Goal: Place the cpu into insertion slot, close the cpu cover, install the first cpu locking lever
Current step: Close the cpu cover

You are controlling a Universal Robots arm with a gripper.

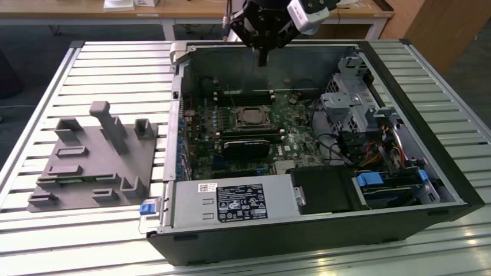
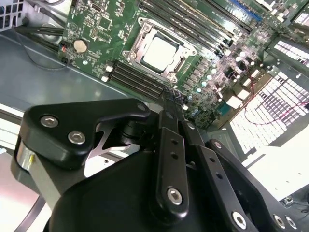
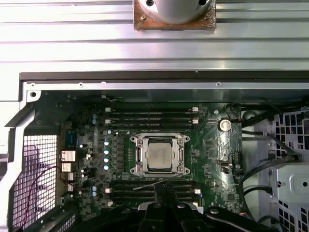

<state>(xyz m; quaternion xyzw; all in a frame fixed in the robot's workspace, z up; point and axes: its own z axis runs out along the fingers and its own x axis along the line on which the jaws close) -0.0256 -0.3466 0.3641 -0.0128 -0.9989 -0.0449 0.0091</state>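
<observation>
The cpu (image 1: 249, 117) (image 3: 161, 155) (image 2: 161, 52), a small silver-grey square, lies in the socket on the green motherboard (image 1: 295, 135). The silvery cpu cover (image 3: 139, 146) (image 2: 137, 44) lies flat around it, framing the chip. The insertion slot is hidden under the two. A thin silvery lever (image 3: 149, 184) sticks out at an angle beside the socket, over the memory slots. My gripper (image 1: 263, 59) (image 2: 173, 99) (image 3: 165, 187) hangs well above the board, near the case's back wall in the exterior view. Its fingers are shut with nothing between them.
The open black case (image 1: 429, 172) stands on a slatted metal table (image 1: 115, 63). Inside are a power supply (image 1: 230, 201), a black block (image 1: 247, 144) beside the socket, a drive cage (image 1: 345, 106) and cables (image 1: 376, 152). A grey fixture (image 1: 92, 155) sits at the exterior view's left.
</observation>
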